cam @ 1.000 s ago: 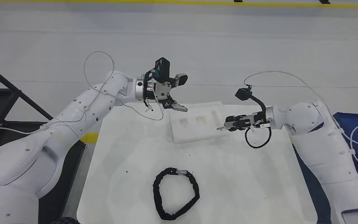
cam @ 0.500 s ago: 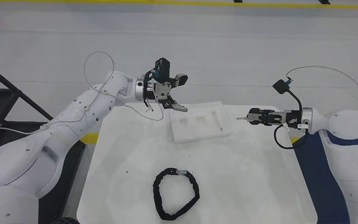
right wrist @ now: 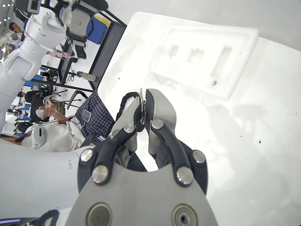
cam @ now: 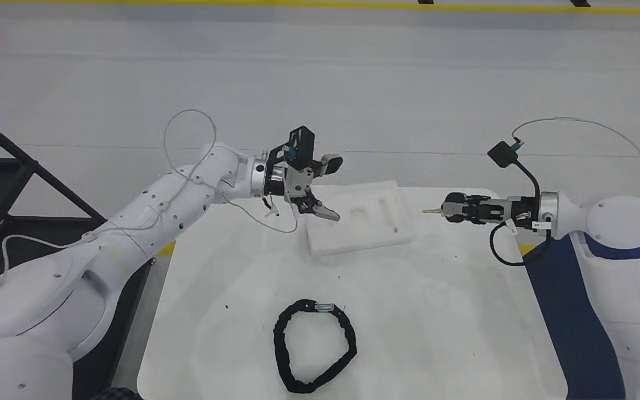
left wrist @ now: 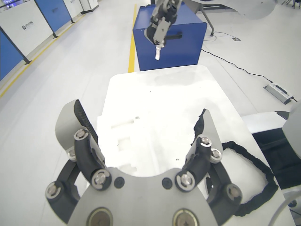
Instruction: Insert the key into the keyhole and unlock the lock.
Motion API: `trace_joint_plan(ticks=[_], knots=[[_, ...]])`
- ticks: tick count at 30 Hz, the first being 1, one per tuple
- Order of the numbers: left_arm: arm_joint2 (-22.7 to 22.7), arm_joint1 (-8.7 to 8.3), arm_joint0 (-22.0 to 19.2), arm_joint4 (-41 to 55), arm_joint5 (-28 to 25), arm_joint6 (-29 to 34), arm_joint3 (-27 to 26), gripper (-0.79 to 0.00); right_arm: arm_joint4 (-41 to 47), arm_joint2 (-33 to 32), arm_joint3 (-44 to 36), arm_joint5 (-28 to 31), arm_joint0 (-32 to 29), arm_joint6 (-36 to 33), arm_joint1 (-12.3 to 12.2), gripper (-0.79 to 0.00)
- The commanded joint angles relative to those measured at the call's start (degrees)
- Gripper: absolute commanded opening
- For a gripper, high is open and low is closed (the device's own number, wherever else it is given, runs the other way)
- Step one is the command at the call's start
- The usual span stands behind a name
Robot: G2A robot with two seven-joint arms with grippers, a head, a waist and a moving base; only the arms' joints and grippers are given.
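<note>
Step as I read it: hold the key still while the left claw goes to get the lock; nothing is inserted yet.

- Right claw point(cam: 445, 210) is pinched shut on the key point(cam: 429, 212) by its head. It hovers over the table's point(cam: 450, 320) far right edge, blade pointing left.
- Left claw point(cam: 328, 187) is spread wide and holds nothing, above the far left corner of the foam tray point(cam: 365, 225).
- The lock point(cam: 315, 345), a black sleeved loop with a silver barrel point(cam: 318, 307) at its far end, lies flat at near centre, well apart from both claws.

To do it well:
- Pin the barrel first with the left claw. The loop looks floppy, so I expect it to slide under any push.
- I can't tell which way the keyhole faces, so confirm that before committing.
- Line the blade up with the barrel axis, then feed slowly. The pinch on the key head is thin, so it may pivot in the pads if the tip catches.
- Turn by wrist roll once the key is fully seated.
- Route over the tray, not through it.

Surface: white table, a few dark specks. The tray has three rectangular recesses.

Room: pale floor with a yellow line point(cam: 300, 5) at the far side. A blue cabinet point(left wrist: 169, 41) stands just off the table's right edge, with a black frame point(cam: 40, 180) to the left. Blue-and-white barriers point(left wrist: 54, 10) stand further out, and a cable and power brick point(left wrist: 278, 90) lie on the floor.
</note>
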State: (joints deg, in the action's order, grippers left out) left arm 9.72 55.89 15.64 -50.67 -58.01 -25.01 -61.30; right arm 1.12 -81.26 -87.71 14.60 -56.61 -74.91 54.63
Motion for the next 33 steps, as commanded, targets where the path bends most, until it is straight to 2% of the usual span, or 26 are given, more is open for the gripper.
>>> trace_joint_plan(ticks=[1,5,13,16,20,23,27,33], knots=[[0.0,-0.33,1.2,-1.7,0.0,0.7,-0.3,0.0,0.0,0.0,0.0,0.0,0.0,0.0,0.0,-0.785],[0.0,-1.07,3.5,-7.3,0.0,1.4,-3.4,0.0,0.0,0.0,0.0,0.0,0.0,0.0,0.0,-0.785],[0.0,-2.88,7.2,-17.7,0.0,-2.7,-5.8,0.0,0.0,0.0,0.0,0.0,0.0,0.0,0.0,-0.785],[0.0,-3.11,8.9,-20.8,0.0,-5.3,-6.1,0.0,0.0,0.0,0.0,0.0,0.0,0.0,0.0,-0.785],[0.0,-3.49,11.0,-27.9,0.0,-12.1,-5.4,0.0,0.0,0.0,0.0,0.0,0.0,0.0,0.0,-0.785],[0.0,-3.39,12.8,-34.2,0.0,-15.2,-3.8,0.0,0.0,0.0,0.0,0.0,0.0,0.0,0.0,-0.785],[0.0,-2.45,15.5,-42.8,0.0,-19.9,-1.5,0.0,0.0,0.0,0.0,0.0,0.0,0.0,0.0,-0.785],[0.0,-2.33,15.7,-43.6,0.0,-20.4,-1.2,0.0,0.0,0.0,0.0,0.0,0.0,0.0,0.0,-0.785]])
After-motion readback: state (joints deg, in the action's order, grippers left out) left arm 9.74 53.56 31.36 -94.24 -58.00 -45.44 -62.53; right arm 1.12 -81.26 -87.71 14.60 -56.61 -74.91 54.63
